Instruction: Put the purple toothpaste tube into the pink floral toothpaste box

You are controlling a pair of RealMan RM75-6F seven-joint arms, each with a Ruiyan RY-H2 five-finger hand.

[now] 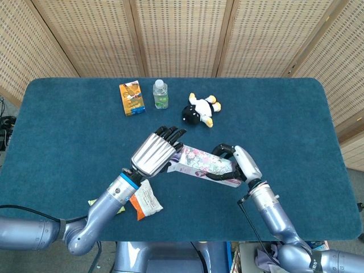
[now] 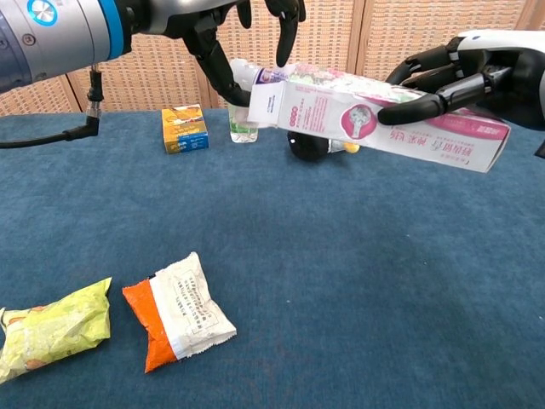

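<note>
My right hand grips the pink floral toothpaste box around its right half and holds it well above the table, nearly level. The box's open end points at my left hand. That hand holds nothing, and its spread fingers reach the flaps at the box mouth. Only a sliver of the purple toothpaste tube shows at the opening. The rest of the tube is hidden inside the box.
An orange carton, a small water bottle and a black-and-white plush toy stand along the far side. An orange-and-white snack packet and a green packet lie at the near left.
</note>
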